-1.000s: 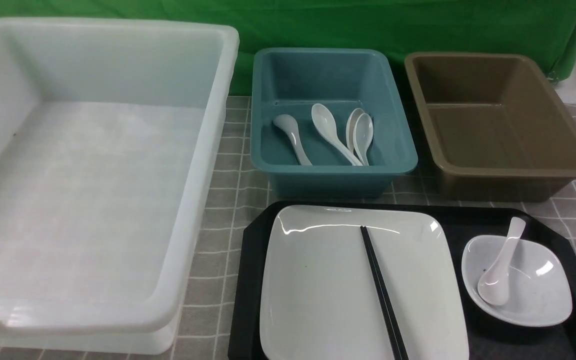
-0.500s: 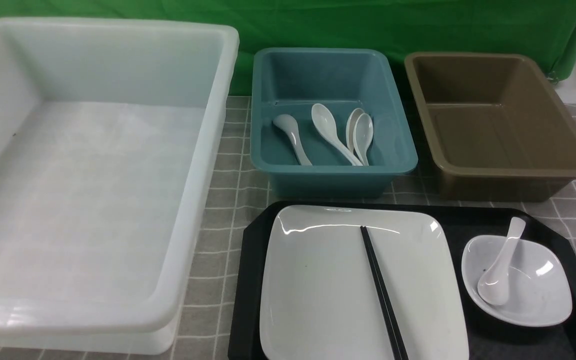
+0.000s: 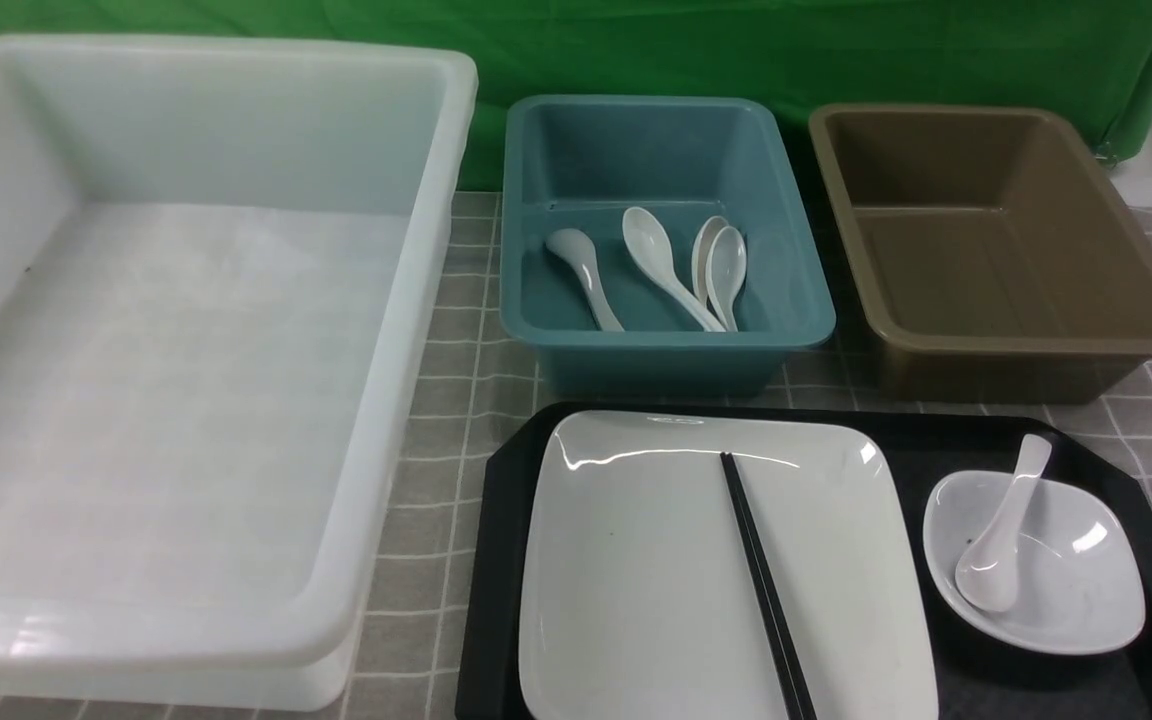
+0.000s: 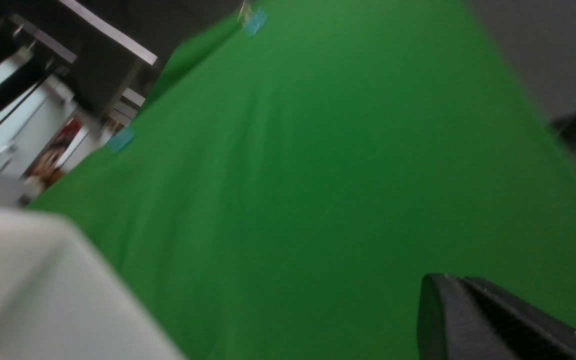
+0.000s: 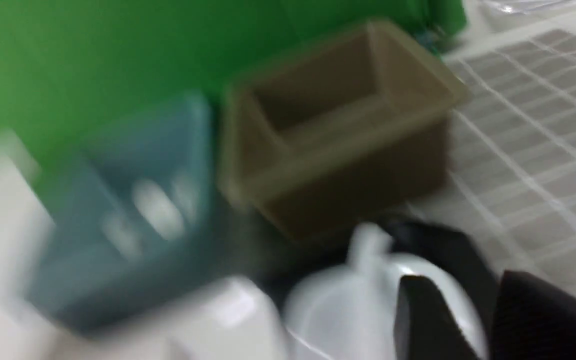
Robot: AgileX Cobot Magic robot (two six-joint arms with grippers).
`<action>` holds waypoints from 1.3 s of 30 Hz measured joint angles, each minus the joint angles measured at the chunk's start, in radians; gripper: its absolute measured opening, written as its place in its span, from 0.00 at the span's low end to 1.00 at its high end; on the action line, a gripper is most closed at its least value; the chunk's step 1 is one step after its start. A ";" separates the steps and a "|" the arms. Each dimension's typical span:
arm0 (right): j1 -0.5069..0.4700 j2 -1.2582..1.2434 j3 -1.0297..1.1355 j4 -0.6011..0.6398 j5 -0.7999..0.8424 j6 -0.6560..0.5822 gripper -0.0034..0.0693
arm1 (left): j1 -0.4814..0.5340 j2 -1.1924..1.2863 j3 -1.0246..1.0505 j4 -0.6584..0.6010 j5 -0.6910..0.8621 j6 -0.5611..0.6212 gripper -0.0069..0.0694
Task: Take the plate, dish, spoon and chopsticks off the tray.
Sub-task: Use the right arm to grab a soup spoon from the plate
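Observation:
The black tray (image 3: pixel 496 560) lies at the front right of the table. On it sits the large white plate (image 3: pixel 636 570), and the black chopsticks (image 3: pixel 761 580) lie across the plate. To its right the small dish (image 3: pixel 1076 570) holds the white spoon (image 3: pixel 1001 540), handle pointing away. Neither gripper shows in the front view. In the blurred right wrist view my right gripper (image 5: pixel 460 285) is open and empty, held well up and short of the dish (image 5: pixel 348 305) and spoon. In its wrist view my left gripper (image 4: pixel 450 280) is shut on nothing, facing the green backdrop.
A big white tub (image 3: pixel 416 330) fills the left side. Behind the tray stand a teal tub (image 3: pixel 536 200) holding several white spoons (image 3: pixel 656 265) and a brown tub (image 3: pixel 936 160). A green cloth hangs at the back over a grey checked tablecloth.
A dark part of the left arm at the front view's lower left corner has gone out of frame. Nothing on the table has moved.

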 joint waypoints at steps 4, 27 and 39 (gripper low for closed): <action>0.000 0.000 0.000 0.029 -0.120 0.128 0.39 | 0.000 0.013 -0.069 0.077 -0.062 -0.068 0.12; 0.410 0.771 -0.855 -0.183 0.746 -0.248 0.08 | -0.068 0.942 -0.888 -0.023 1.239 0.669 0.12; 0.139 1.280 -0.995 -0.057 0.851 -0.491 0.07 | -0.534 1.203 -1.119 0.266 1.406 0.494 0.12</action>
